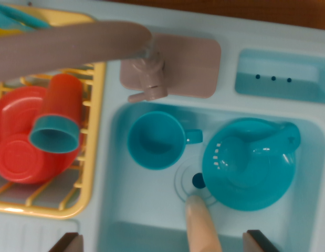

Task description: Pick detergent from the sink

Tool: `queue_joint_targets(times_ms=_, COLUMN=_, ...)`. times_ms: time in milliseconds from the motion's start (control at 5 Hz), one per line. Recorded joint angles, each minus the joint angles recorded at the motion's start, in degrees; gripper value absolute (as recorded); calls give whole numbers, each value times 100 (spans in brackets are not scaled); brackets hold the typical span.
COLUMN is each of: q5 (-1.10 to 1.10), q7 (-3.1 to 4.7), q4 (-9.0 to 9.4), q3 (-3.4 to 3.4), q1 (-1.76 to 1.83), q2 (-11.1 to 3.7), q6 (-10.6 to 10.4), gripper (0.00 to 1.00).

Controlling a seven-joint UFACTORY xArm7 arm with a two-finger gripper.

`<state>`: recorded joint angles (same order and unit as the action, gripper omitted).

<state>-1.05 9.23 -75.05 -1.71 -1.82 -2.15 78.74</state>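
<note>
The pale blue surface (230, 31) fills nearly the whole wrist view, and the sink (146, 210) sunk into it lies directly below and ahead of the end effector (165, 242). Only the end effector's two dark fingertips show at the bottom edge. They are spread wide apart and released, gripping nothing.

A yellow dish rack (98, 105) sits ahead of the end effector and off to the wrist view's left, outside the sink. The grey-brown faucet (62, 47) reaches across the top of the rack from its base plate (194, 63), which is straight ahead beyond the sink's far rim. A shallow tray recess (278, 79) with three dark dots lies far ahead to the wrist view's right.

Inside the sink, a teal strainer jug (251, 163) rests ahead and to the wrist view's right of the end effector. In the rack, a red plate (15, 142) carries a red cup (60, 110) tipped on its side, its teal mouth facing the camera. A teal cup (154, 142) stands upright in the sink, straight ahead, its handle pointing toward the jug.

The detergent (202, 228), a cream-coloured blurred shape, rises between the two fingertips, nearer the one on the wrist view's right and touching neither. Its far tip ends just beside the jug's rim and the dark drain (197, 181).
</note>
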Motion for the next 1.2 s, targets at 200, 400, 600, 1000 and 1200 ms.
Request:
queue_joint_targets(times_ms=200, q5=6, q7=138, q4=242, q3=-41, q1=-27, q2=-1, q6=-254, gripper=0)
queue_joint_targets(times_ms=400, q5=6, q7=138, q4=242, q3=-41, q1=-27, q2=-1, q6=-254, gripper=0)
queue_joint_targets(times_ms=600, q5=13, q7=282, q4=494, q3=-83, q1=-56, q2=-2, q6=-519, gripper=0)
queue_joint_targets(times_ms=1000, q5=20, q7=428, q4=751, q3=-126, q1=-85, q2=-3, q6=-788, gripper=0)
queue_joint_targets(times_ms=1200, q5=20, q7=428, q4=751, q3=-126, q1=-85, q2=-3, q6=-788, gripper=0)
